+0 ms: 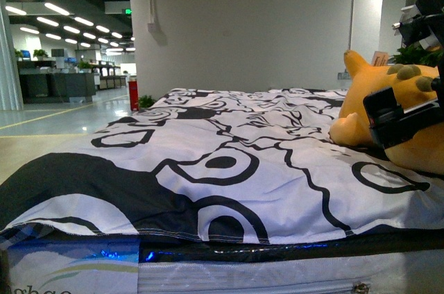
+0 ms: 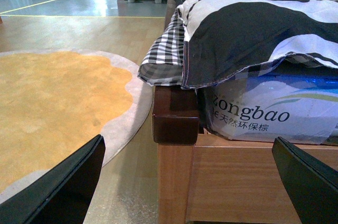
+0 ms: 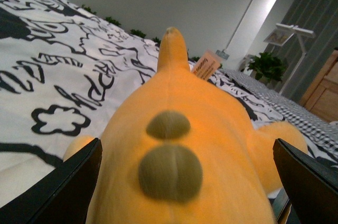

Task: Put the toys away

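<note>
Plush (image 1: 368, 79): yellow-orange, pointed ear up, olive toe pads; lies on the bed (image 1: 277, 273), on its black-and-white cover (image 1: 208, 155), toward the right side in the front view. Right end effector (image 3: 187, 187): open, fingers (image 3: 63, 192) spread wide to either side of the plush; contact cannot be told. Left end effector (image 2: 185, 182): open, empty, held low by the bed's corner, facing the wooden frame (image 2: 237, 182). Mattress (image 2: 274, 113): plastic-wrapped, lettered "zongbao", under the cover. Checked sheet (image 2: 163, 60): hangs above the dark corner post (image 2: 174, 118). Rug (image 2: 53, 102): orange, pale-edged, on the floor beside the bed.
</note>
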